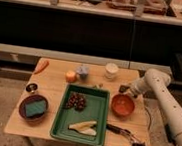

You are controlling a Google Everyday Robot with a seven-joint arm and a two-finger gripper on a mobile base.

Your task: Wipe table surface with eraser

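- The gripper (126, 89) is seen over the far right of the table surface (52, 90), just beyond the red bowl (123, 105); its grip cannot be told.
- The eraser (123, 88) (a dark blur) merges with its tip.

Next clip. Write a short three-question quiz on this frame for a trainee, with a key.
1. What lies in the green tray? A) grapes B) a carrot C) a white cup
2. True or false: the pincer hovers over the tray.
3. Fill in: the green pad sits in a dark ____.
Key: 1 A. 2 False: it is at the right side of the table, just behind the red bowl. 3 bowl.
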